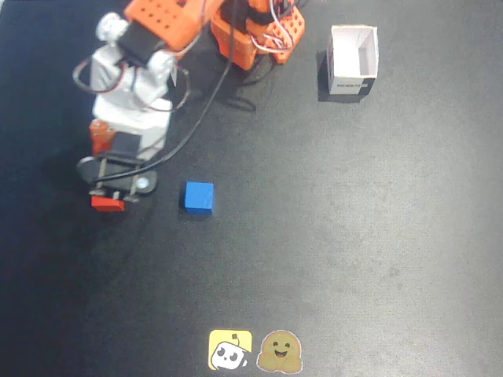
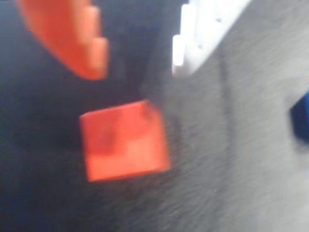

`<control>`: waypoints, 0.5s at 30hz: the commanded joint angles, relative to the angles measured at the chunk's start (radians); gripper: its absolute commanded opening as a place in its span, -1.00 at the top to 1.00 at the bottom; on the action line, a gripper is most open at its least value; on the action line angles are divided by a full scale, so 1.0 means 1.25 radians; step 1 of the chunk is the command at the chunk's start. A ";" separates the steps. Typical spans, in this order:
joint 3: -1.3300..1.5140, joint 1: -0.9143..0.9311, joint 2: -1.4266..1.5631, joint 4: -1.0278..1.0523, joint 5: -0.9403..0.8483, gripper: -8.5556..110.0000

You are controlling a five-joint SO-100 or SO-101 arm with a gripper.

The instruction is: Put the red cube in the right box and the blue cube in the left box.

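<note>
Orange plastic on one side and white plastic on the other: those are your two pincer (image 2: 137, 58) fingers in the wrist view, spread apart with bare dark tabletop (image 2: 231, 183) showing between their tips. You hold nothing.

Going left to right in the wrist view, the orange finger (image 2: 77, 38) sits at upper left, the red cube (image 2: 124, 141) lies just below the gap and slightly toward that orange side, the white finger (image 2: 193, 38) comes next, and the blue cube (image 2: 301, 118) is only a sliver at the right edge, well off from the pincer.

What your next move turns on, as I judge it, is this: the red cube is ahead of the fingertips, not yet between them, and it looks turned a little against the line of the fingers, with an edge tilted. The picture is blurred, so you cannot tell how high the tips ride above it.

In the fixed view the pincer (image 1: 110, 192) hovers right over the red cube (image 1: 106, 203), which peeks out beneath it. The blue cube (image 1: 199, 197) rests to the pincer's right, apart from it. One white box (image 1: 352, 60) stands far off to the upper right; no other box is in view.
</note>
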 commanded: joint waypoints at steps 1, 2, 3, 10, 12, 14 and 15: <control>-0.065 0.013 -0.037 -0.026 -0.007 0.61; -0.069 0.013 -0.050 -0.036 -0.010 0.59; -0.070 0.015 -0.061 -0.043 -0.009 0.58; -0.067 0.018 -0.113 -0.092 -0.005 0.52; -0.069 0.018 -0.124 -0.097 -0.004 0.50; -0.070 0.017 -0.131 -0.098 -0.004 0.49; -0.070 0.015 -0.133 -0.101 -0.005 0.48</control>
